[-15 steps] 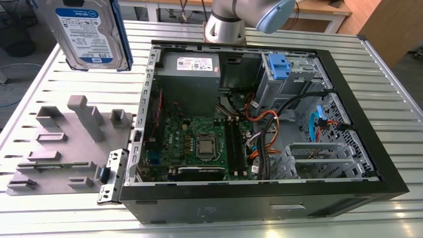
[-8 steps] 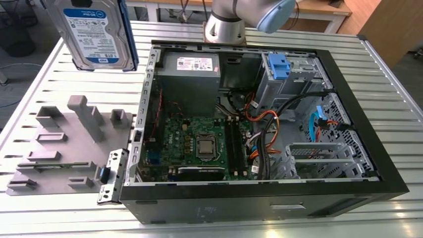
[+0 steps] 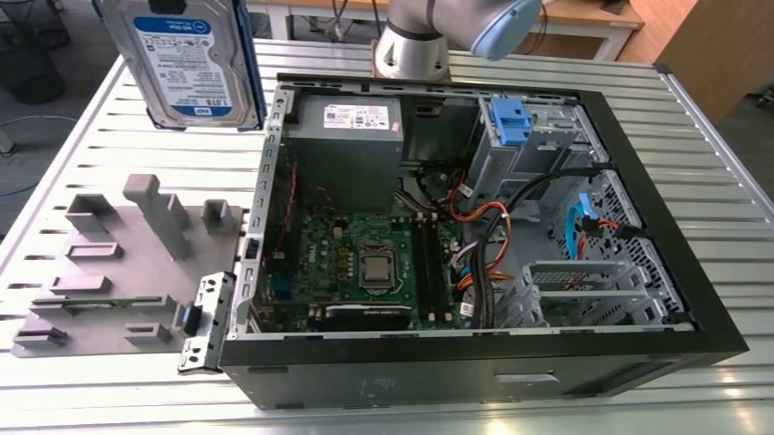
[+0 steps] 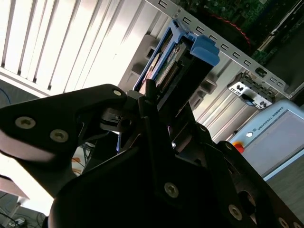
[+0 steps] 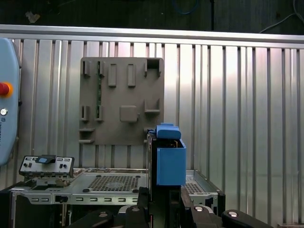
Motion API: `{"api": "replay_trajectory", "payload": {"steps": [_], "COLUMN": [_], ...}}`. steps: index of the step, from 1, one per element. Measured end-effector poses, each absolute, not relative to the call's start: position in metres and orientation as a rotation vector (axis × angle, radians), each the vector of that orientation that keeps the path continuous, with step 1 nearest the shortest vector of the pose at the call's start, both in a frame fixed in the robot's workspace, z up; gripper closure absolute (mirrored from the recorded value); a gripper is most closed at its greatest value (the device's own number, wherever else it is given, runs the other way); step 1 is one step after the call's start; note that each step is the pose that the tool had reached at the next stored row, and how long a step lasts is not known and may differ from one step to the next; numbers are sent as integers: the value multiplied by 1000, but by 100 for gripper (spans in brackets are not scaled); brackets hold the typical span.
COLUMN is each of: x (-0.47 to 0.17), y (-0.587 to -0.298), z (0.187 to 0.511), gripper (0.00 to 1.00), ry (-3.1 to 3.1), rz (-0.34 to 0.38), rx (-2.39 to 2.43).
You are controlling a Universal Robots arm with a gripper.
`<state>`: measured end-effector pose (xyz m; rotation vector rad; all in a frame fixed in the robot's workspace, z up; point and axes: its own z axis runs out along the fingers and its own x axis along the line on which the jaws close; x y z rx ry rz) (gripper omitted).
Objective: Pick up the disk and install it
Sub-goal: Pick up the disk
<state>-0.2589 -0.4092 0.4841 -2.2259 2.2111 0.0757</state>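
The disk (image 3: 181, 59) hangs upright in the air above the table's far corner on the exterior view's left. Its white-and-blue label faces the camera, and a blue bracket runs along its edge. In the first wrist view the disk (image 5: 170, 161) shows edge-on with its blue bracket, rising from between the black fingers (image 5: 142, 202) of my gripper (image 5: 164, 199). In the second wrist view the disk (image 4: 183, 61) sticks out past my gripper (image 4: 159, 102), which is shut on it. It hangs above the grey fixture plate (image 5: 121, 99), outside the open computer case (image 3: 484, 236).
The case lies on its side on the slatted metal table (image 3: 726, 181), with motherboard, cables and a drive cage with a blue bracket (image 3: 508, 122) exposed. The grey fixture plate (image 3: 121, 263) lies beside it. The arm's base (image 3: 418, 41) stands behind the case. A teach pendant (image 5: 4, 118) lies nearby.
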Motion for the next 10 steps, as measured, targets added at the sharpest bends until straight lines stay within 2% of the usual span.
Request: {"api": "replay_trajectory", "payload": {"steps": [10], "x": [-242], "y": [-409], "z": [484], "gripper": [65], "ry": [2211], "rz": [76], "rx": [-2226]}}
